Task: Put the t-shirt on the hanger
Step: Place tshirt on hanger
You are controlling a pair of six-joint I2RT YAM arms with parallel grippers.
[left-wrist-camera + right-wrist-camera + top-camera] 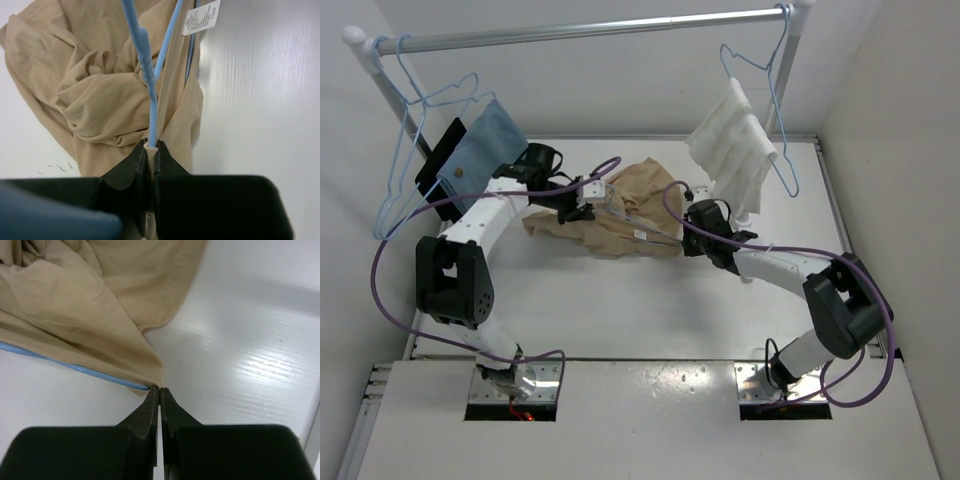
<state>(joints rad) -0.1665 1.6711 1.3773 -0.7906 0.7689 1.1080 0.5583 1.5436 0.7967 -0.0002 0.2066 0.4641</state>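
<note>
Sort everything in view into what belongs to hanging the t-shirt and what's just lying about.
In the job:
- t-shirt
- hanger, lying against the shirt
- left tool, shut on the hanger
- right tool, pinching the shirt's ribbed edge

Just about:
- blue cloth, hanging at the left
- white towel, hanging at the right
- rail

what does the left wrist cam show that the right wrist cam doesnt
Only the left wrist view: the twisted neck of the hanger, a white label, and the left gripper shut on the wire together with a strip of the t-shirt. Only the right wrist view: the right gripper shut on the shirt's ribbed edge, with a straight run of wire along it, and a loose hem corner on the table. Both: tan shirt, blue wire, white tabletop.
</note>
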